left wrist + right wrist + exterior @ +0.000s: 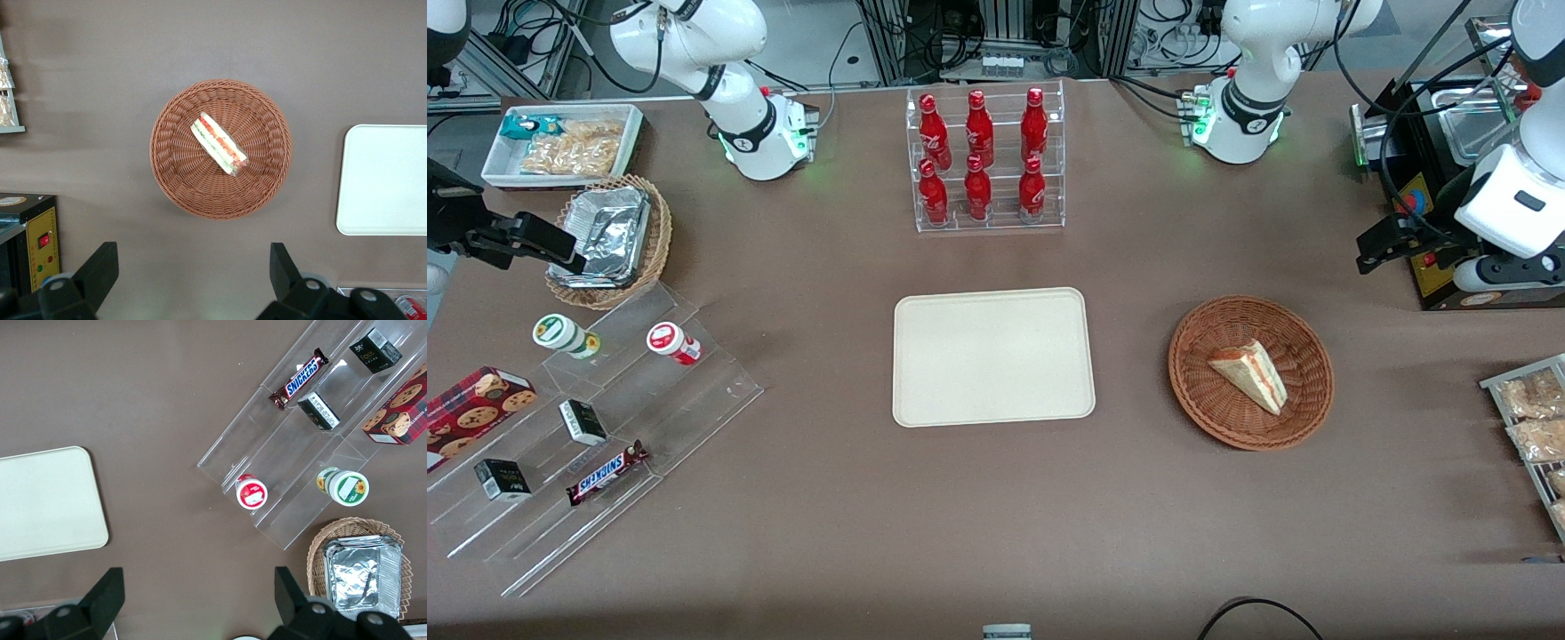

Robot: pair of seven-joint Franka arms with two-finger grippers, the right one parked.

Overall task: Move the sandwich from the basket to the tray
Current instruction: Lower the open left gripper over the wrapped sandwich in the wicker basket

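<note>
The sandwich [1250, 374] is seen lying in the basket [1250, 313], cut side up — red-orange and green layers exposed. The basket is set beside the tray [993, 356], toward the working arm's end of the table, apart from it. The gripper [193, 267] is held high above the basket, fingers [100, 267] spread wide — nothing is grasped.

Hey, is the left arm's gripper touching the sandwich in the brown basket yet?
Apart. The left wrist view shows the open gripper with bare table between its fingertips and the basket; the sandwich lies untouched inside.
</note>
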